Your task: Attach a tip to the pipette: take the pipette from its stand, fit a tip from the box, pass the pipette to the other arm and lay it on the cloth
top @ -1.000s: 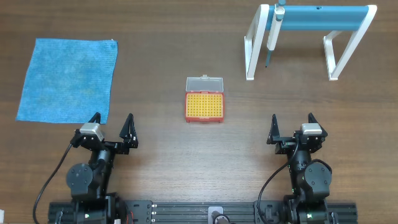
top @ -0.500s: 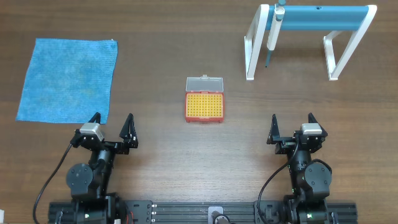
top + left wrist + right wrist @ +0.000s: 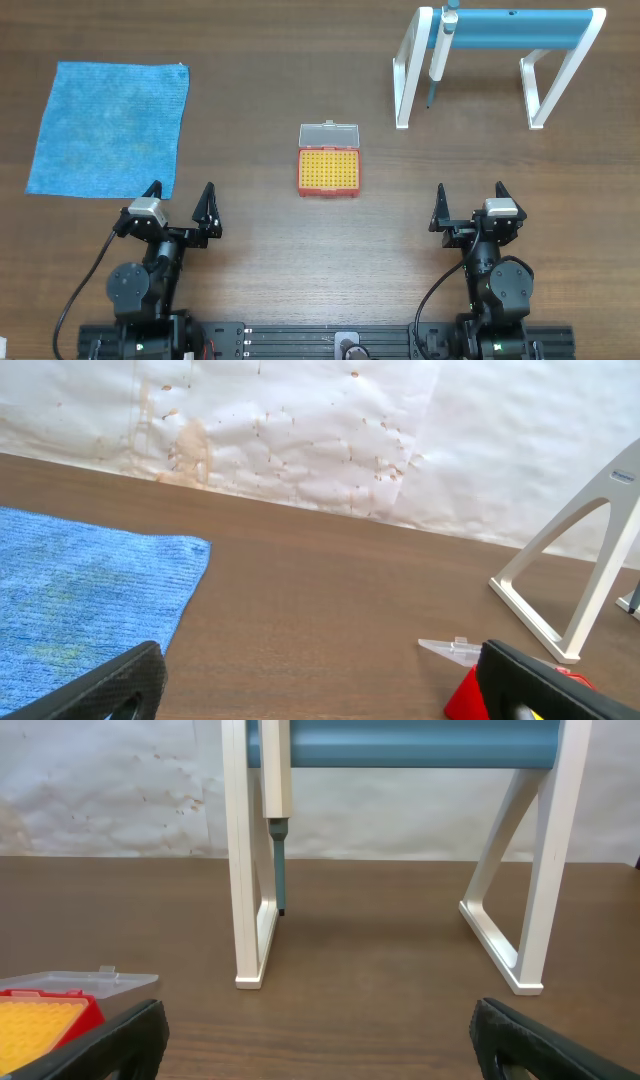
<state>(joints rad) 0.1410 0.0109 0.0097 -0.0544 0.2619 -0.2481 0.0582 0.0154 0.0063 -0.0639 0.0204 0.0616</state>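
Note:
The pipette (image 3: 437,55) hangs upright at the left end of the white stand with a blue top bar (image 3: 510,30), at the table's far right; in the right wrist view the pipette (image 3: 277,830) hangs beside the stand's leg (image 3: 245,870). A red tip box (image 3: 328,170) with yellow tips and its clear lid open sits mid-table. The blue cloth (image 3: 110,130) lies at the far left. My left gripper (image 3: 177,210) stands open near the front edge, just below the cloth. My right gripper (image 3: 468,205) stands open near the front right, empty.
The brown table has wide bare wood between the box, the cloth and the stand. A white papered wall (image 3: 300,430) rises behind the table. The tip box's corner (image 3: 470,685) and a stand leg (image 3: 575,570) appear in the left wrist view.

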